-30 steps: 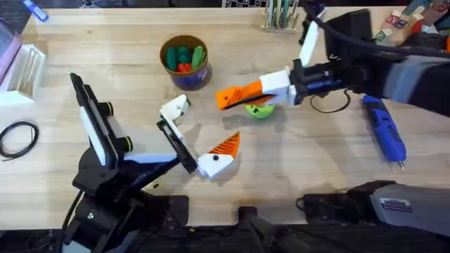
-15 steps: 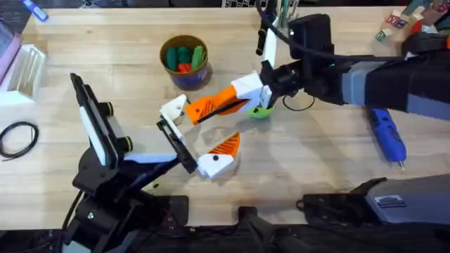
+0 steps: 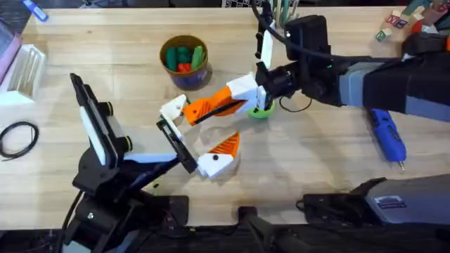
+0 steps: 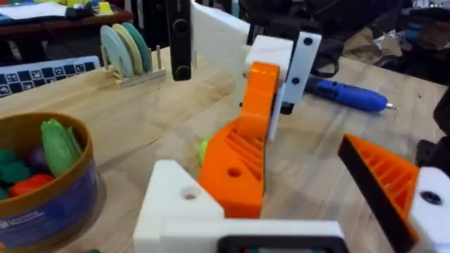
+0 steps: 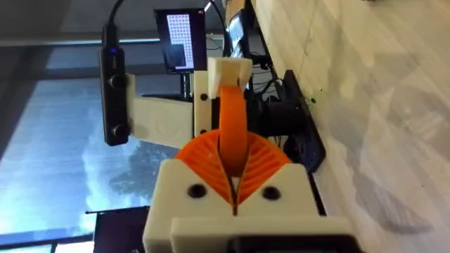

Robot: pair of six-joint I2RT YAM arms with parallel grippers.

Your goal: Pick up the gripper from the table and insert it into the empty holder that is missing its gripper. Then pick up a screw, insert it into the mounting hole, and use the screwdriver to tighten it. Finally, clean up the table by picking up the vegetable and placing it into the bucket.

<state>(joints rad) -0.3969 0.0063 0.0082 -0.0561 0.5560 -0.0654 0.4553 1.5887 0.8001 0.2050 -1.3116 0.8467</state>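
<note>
We see the right end effector (image 3: 235, 98) clamped on the gripper (image 3: 211, 107), tip at the holder (image 3: 174, 109); left end effector (image 3: 193, 137) gapes, empty. Screw, tightening, cleanup remain.

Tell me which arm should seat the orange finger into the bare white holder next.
Right, probably. The right gripper is shut on the gripper, whose tip already sits at the holder. The left gripper is open and carries that holder, so it likely should just keep steady.
</note>
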